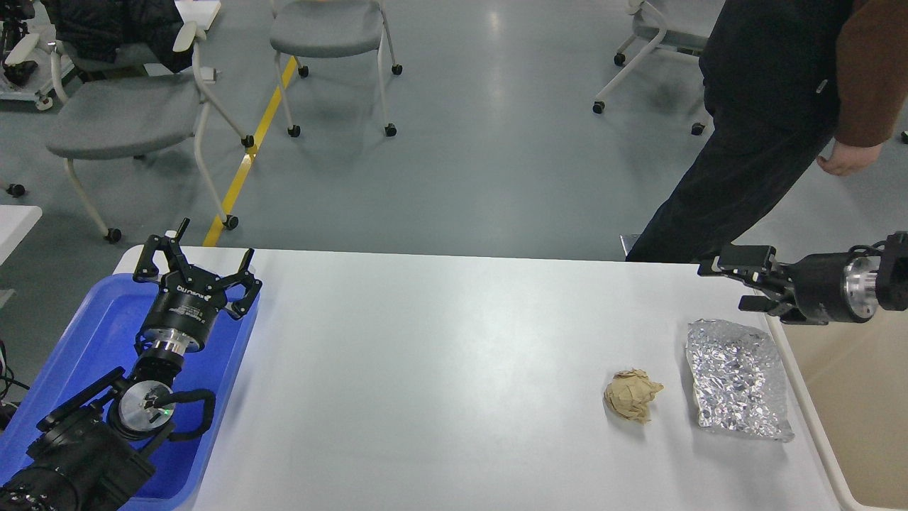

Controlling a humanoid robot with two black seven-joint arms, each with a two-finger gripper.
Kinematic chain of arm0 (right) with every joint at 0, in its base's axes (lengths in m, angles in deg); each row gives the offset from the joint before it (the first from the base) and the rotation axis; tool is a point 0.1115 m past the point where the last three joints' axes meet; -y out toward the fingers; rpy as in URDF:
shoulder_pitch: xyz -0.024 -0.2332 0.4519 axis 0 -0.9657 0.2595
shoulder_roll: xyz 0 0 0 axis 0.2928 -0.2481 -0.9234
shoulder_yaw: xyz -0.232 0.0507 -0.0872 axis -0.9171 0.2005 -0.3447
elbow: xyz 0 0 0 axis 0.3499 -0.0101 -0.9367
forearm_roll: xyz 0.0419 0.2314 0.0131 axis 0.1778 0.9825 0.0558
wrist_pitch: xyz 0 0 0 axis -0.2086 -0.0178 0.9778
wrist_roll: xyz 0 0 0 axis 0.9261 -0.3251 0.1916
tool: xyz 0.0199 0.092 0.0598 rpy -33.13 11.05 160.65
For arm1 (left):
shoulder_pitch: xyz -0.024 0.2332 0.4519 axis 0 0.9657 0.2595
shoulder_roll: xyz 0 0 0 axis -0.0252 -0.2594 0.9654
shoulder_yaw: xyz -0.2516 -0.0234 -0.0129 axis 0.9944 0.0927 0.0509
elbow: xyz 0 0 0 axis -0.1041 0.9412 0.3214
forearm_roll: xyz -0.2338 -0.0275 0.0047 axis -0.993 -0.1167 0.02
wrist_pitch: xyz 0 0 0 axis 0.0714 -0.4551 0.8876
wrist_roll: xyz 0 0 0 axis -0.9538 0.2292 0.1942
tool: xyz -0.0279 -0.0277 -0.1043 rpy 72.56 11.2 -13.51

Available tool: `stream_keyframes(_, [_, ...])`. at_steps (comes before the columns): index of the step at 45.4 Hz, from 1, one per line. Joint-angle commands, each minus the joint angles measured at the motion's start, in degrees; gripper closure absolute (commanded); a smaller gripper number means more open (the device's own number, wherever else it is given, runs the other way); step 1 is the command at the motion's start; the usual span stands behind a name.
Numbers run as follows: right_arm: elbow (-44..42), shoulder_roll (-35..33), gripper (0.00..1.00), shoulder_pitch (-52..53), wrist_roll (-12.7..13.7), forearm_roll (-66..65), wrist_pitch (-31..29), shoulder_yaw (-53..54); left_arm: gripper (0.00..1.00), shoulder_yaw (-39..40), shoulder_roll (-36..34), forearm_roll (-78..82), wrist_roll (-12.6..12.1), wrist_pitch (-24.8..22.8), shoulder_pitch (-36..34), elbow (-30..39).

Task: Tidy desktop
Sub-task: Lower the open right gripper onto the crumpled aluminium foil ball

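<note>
The white desktop (440,355) fills the lower middle of the head view. A crumpled tan paper ball (630,395) lies on it at the right. A crinkled silver foil bag (738,380) lies flat just right of the ball, near the desktop's right edge. My left gripper (195,266) is open and empty, held above the far end of the blue tray (78,341) at the left. My right gripper (734,280) is open and empty, pointing left above the desktop's far right corner, behind the foil bag.
A beige bin (851,397) stands off the desktop's right edge. A person in dark clothes (759,128) stands beyond the far right edge. Grey wheeled chairs (128,113) stand on the floor behind, beside a yellow floor line.
</note>
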Motion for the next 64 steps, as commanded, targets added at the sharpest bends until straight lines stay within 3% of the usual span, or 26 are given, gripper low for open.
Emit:
stream_keyframes(1, [-0.41,-2.38,0.0,0.23,-6.31,-13.05,9.71,-13.01,0.0,0.0,0.0,0.0,0.0,-0.05,0.0,0.0])
stream_keyframes(7, [-0.59,-1.5,0.0,-0.12,-6.66,-13.31,19.2,-21.01,0.0,0.0,0.0,0.0,0.0,-0.05,0.0,0.0])
stream_keyframes(12, [-1.64,-0.8,0.0,-0.48,-6.75,-13.31,23.61,-24.53,0.0,0.0,0.0,0.0,0.0,-0.05,0.0,0.0])
stream_keyframes(35, [-14.73,7.2,0.0,-2.41,-8.69,-13.22,24.05,-25.15,0.0,0.0,0.0,0.0,0.0,-0.05,0.0,0.0])
stream_keyframes(54, [-31.34,16.08,0.0,-6.01,-12.55,-12.87,24.14,-25.33,0.0,0.0,0.0,0.0,0.0,-0.05,0.0,0.0])
stream_keyframes(64, [-32.58,16.69,0.0,-6.63,-13.34,-12.7,24.14,-25.06,0.0,0.0,0.0,0.0,0.0,-0.05,0.0,0.0])
